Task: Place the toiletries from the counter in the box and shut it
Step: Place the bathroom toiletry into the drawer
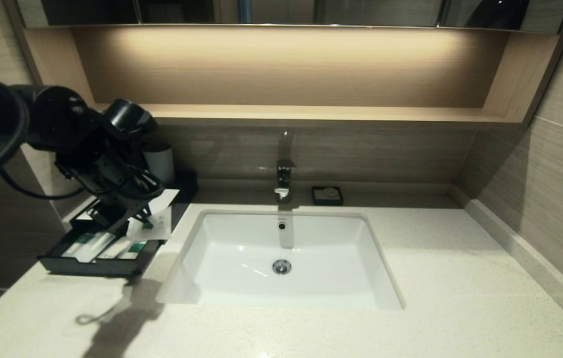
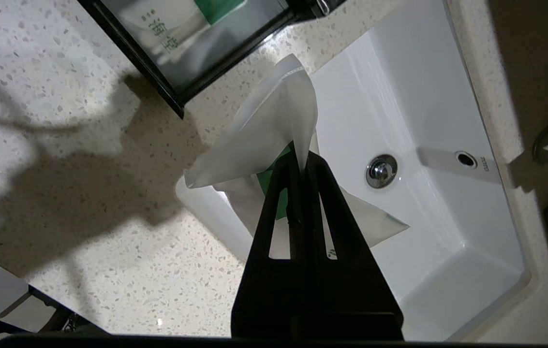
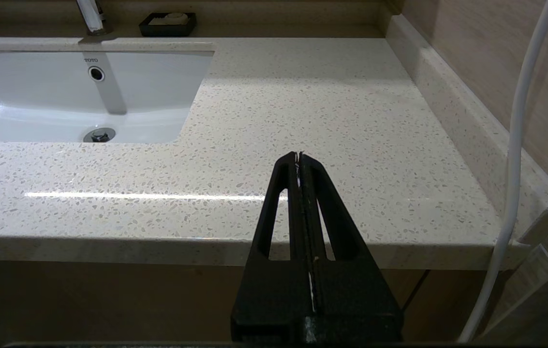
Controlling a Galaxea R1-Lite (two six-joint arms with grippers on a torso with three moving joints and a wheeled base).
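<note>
Fingers of the left gripper [image 2: 301, 162] are pressed together on an edge of the white sachet [image 2: 264, 130], which hangs crumpled from the tips with its green label partly hidden behind them. In the head view this gripper [image 1: 144, 219] hovers at the far left, above the box [image 1: 87, 263], whose shallow front drawer stands pulled out towards the counter's front edge. Two toothbrushes [image 1: 97, 244] already lie in that drawer, side by side, their long axes running from the box outward along the line of the drawer's pull, green labels at the near end.

What the coming move turns on: the sachet [image 1: 154, 223] hangs just above the drawer's right-hand rim, near the sink [image 1: 281, 258], so I judge it needs to travel a little leftward and down before the grip loosens, or it may land on the counter [image 1: 410, 323] or slip into the basin. The left arm is plainly the nearer one.

Small green writing shows on a packet in the drawer in the left wrist view, too slanted to read. Further right, the sink carries "TOTO" beside its overflow hole in the right wrist view. Behind it stand the tap [image 1: 283, 179] and a small black soap dish [image 1: 327, 195].

At the right, the right gripper [image 3: 299, 157] waits parked off the counter's front edge, fingers closed on nothing.
</note>
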